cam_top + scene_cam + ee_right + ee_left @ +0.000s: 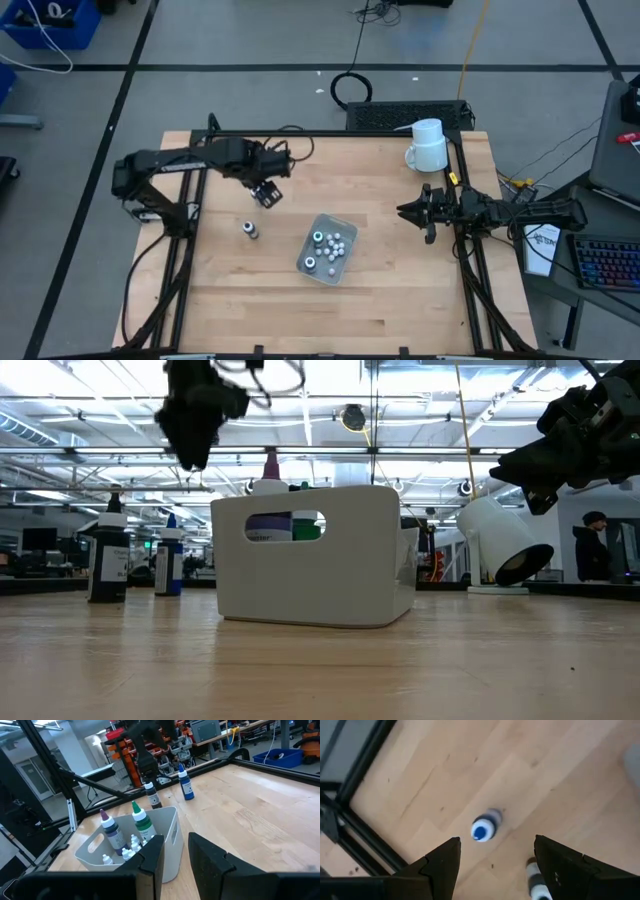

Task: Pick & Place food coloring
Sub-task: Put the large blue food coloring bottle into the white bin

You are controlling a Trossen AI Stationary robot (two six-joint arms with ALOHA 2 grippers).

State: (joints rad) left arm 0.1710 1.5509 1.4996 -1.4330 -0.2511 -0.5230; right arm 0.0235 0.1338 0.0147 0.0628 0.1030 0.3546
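Two small food coloring bottles (250,229) stand upright on the wooden table, left of the middle: a dark one (108,558) and a blue one (168,563). My left gripper (267,192) hangs open high above them, pointing down. In its wrist view the blue-tipped bottle (484,826) shows below the gap between the fingers (495,865), and the second bottle (538,882) sits half hidden behind one finger. A white bin (327,248) holds a purple bottle (112,831), a green bottle (143,823) and several tiny white pieces. My right gripper (412,212) waits level at the table's right side, holding nothing.
A white mug (428,145) sits at the far right corner, near my right arm. The bin (315,555) has a cut-out handle in its wall. Bare wood lies along the near edge and between the bin and my right gripper (176,855).
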